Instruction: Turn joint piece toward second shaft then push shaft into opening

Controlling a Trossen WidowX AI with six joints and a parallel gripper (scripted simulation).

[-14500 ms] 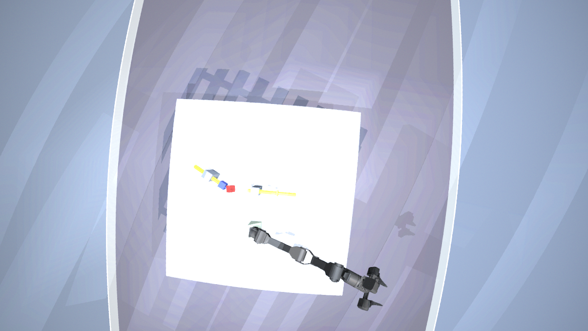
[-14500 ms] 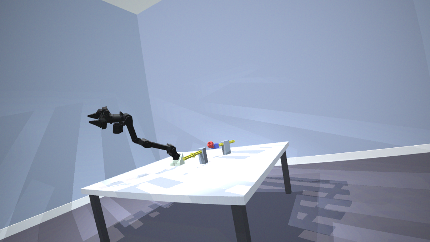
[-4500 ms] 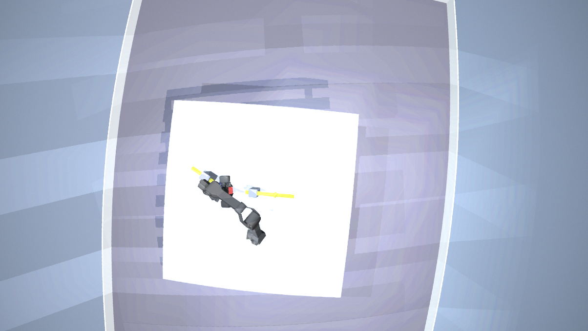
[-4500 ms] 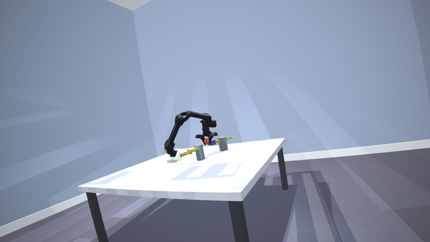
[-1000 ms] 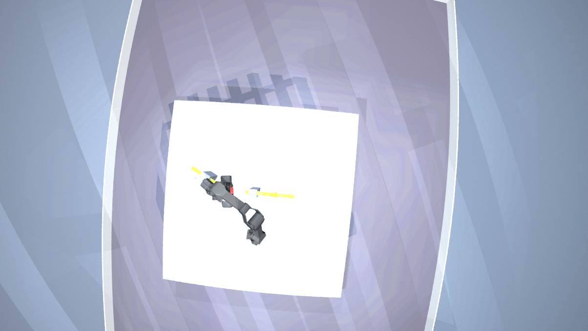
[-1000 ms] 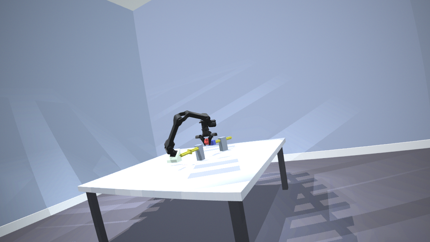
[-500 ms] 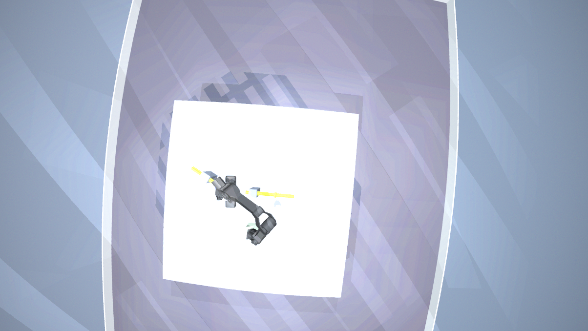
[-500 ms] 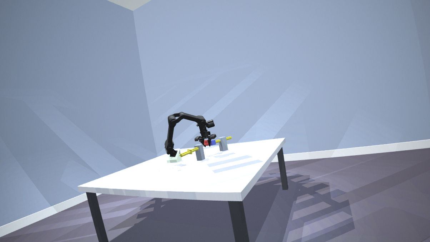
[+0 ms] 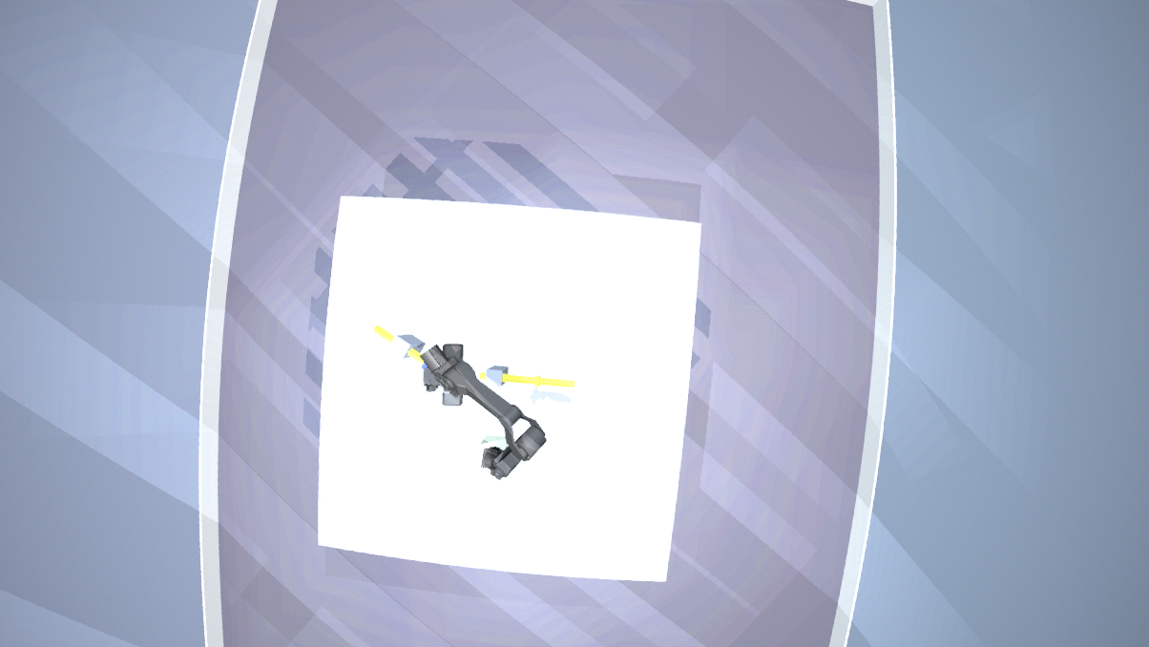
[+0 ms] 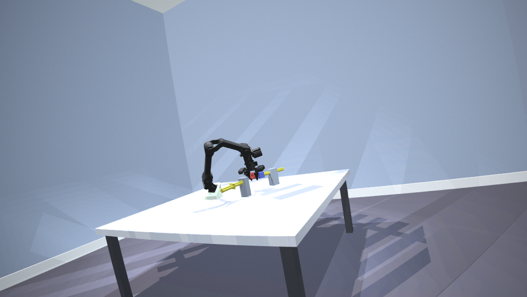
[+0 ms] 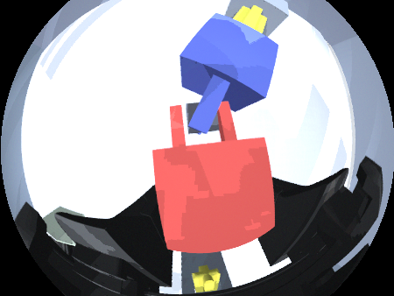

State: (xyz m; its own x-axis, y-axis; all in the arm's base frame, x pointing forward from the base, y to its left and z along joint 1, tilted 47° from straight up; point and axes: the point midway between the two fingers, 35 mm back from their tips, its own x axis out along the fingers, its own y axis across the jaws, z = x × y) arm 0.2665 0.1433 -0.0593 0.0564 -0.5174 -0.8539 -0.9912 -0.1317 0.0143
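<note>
The red joint piece [image 11: 214, 197] [image 10: 252, 175] hangs on the blue hinge part [image 11: 232, 57] [image 10: 261, 175] at the end of the fixed yellow shaft [image 9: 383, 332] [image 10: 281, 169] [image 11: 251, 18], which passes through a grey block [image 9: 412, 341] [image 10: 273, 177]. My gripper [image 11: 202, 173] [image 10: 254, 178] is shut on the red piece, one finger at each side. The second yellow shaft [image 9: 554, 382] [image 10: 226, 189] [image 11: 206, 280] sits in the other grey block [image 9: 496, 374] [image 10: 245, 189]. In the wrist view its end shows below the red piece, roughly in line and apart from it. The piece's opening is hidden.
The arm's pale green base [image 10: 212, 197] [image 11: 66, 228] stands beside the second shaft's outer end in the exterior view. The arm arches over the white table [image 9: 595, 498] [image 10: 206, 221]. A collar [image 10: 233, 186] sticks out from the second shaft outside its block.
</note>
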